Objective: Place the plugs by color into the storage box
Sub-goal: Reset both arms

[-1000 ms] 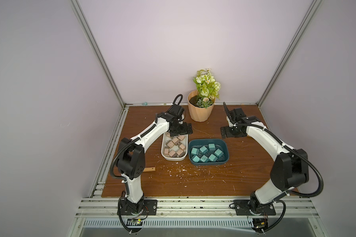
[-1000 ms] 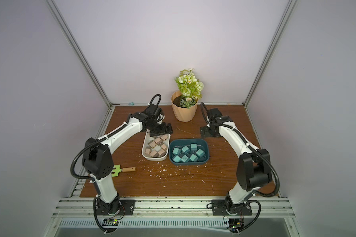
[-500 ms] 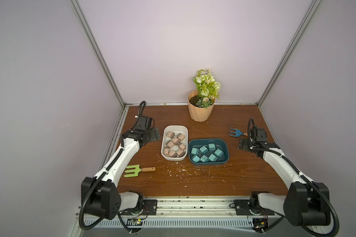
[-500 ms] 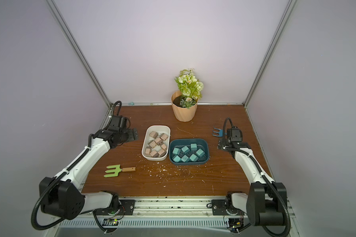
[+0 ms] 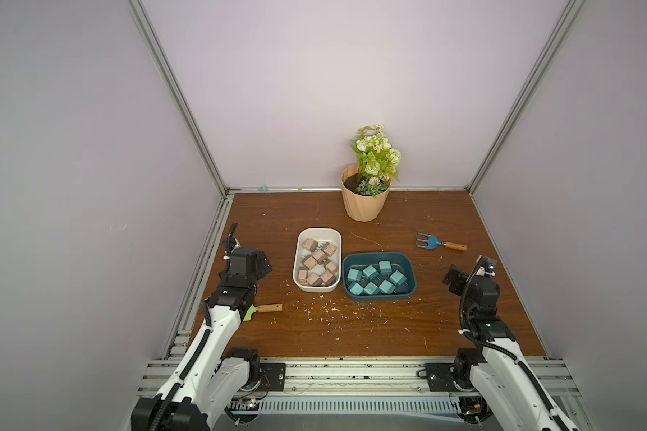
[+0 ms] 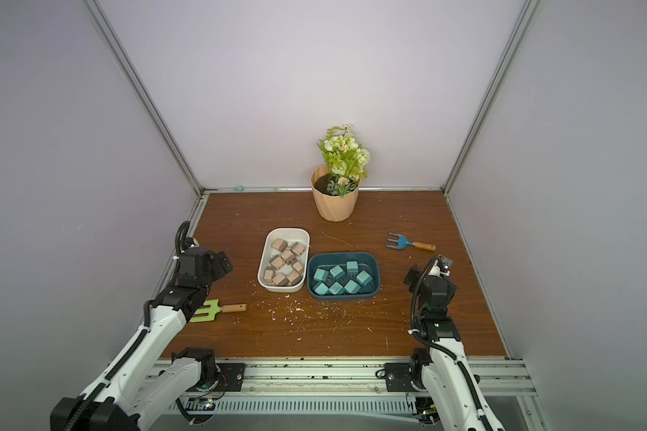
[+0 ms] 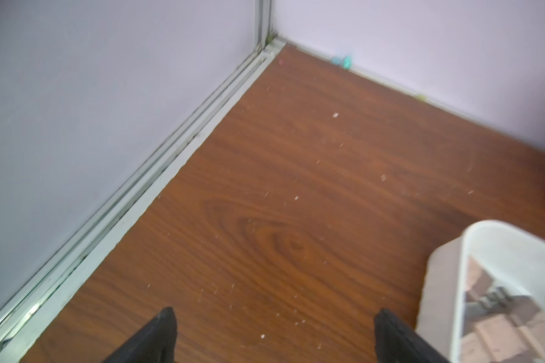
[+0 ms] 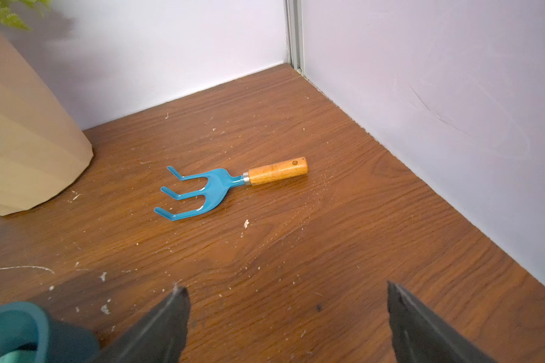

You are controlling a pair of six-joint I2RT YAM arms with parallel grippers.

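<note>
Plugs (image 5: pixel 319 256) fill two trays (image 5: pixel 316 289) by colour; I see left end effector (image 7: pixel 272 317), right end effector (image 8: pixel 288 294) agape, apparently empty.

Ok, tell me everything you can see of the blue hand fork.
The blue hand fork lies flat on the wooden tabletop. It has a glossy blue, metal-looking head with three tines bent at the tips, pointing toward the plant pot, then a silver collar and a short varnished wooden handle with a small dark spot near its end. Only the tabletop touches it; the right gripper, open, is clear of it.
</note>
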